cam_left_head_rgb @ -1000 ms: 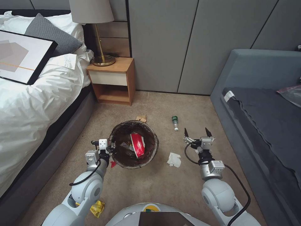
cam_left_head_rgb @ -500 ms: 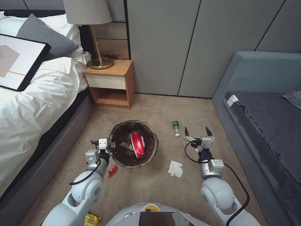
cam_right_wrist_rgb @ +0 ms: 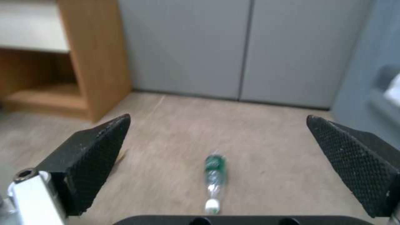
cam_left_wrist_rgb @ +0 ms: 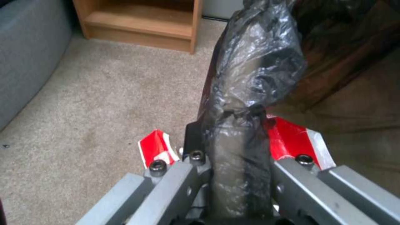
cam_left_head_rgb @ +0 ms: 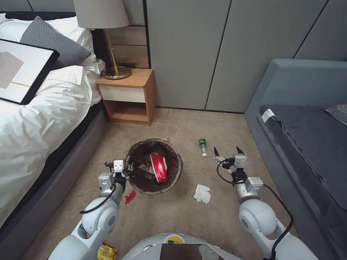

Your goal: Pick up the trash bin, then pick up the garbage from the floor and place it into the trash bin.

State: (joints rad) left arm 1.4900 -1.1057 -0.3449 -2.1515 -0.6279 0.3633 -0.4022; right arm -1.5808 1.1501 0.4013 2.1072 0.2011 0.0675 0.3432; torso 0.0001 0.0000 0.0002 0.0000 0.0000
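A bedroom: white-sheeted bed (cam_left_head_rgb: 39, 119) at nine o'clock, wooden nightstand (cam_left_head_rgb: 128, 95) with lamp (cam_left_head_rgb: 103, 21), carpet (cam_left_head_rgb: 217, 122), padded wall panels (cam_left_head_rgb: 217, 50).

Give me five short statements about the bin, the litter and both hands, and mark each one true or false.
1. The left hand grips the bag-lined rim of the round dark brown trash bin. True.
2. The right hand holds the small green bottle. False: it is open, and the bottle lies on the carpet ahead of it.
3. The crumpled white paper lies on the carpet. True.
4. The bin is empty. False: a red-and-white wrapper sits inside.
5. A brass lamp stands on the wooden nightstand. True.
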